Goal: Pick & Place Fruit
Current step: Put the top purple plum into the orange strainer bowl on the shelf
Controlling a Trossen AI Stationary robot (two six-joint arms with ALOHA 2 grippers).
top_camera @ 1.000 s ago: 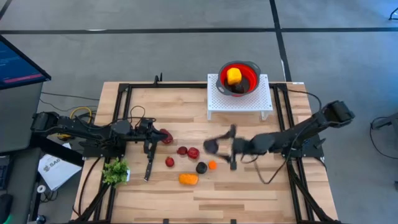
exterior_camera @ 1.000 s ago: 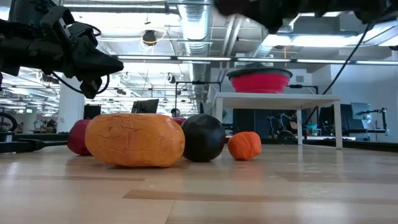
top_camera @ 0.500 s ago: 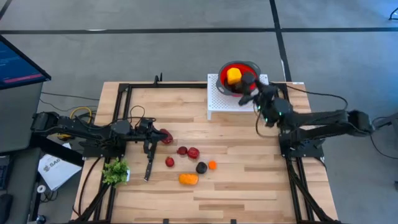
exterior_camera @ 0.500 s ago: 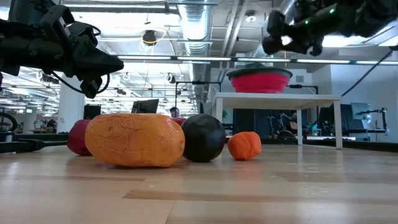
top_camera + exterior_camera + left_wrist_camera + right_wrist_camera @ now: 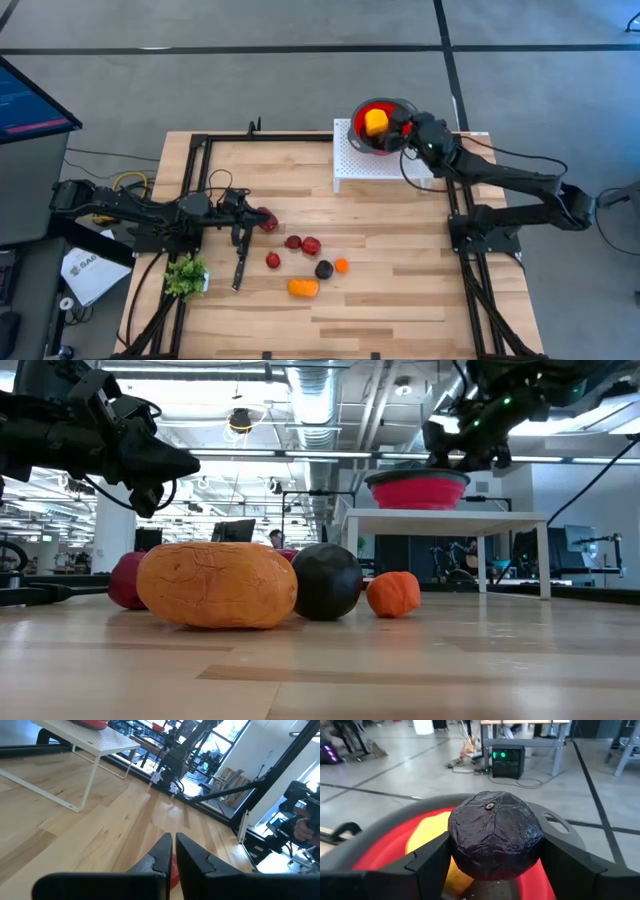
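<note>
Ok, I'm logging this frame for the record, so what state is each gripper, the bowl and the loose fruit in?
right gripper: shut on dark purple fruit, held over the red bowl.
left gripper: shut, low over the table.
red bowl: on white stand, already holds yellow fruit.
loose fruit: resting on table.

I've got a black-handled knife [image 5: 240, 266] lying on the wooden table [image 5: 400, 320], left of centre. A leafy green bunch [image 5: 186, 275] sits just beside it, at the left edge. At the far side a white rack [image 5: 385, 165] stands carrying a red bowl [image 5: 401, 128].
</note>
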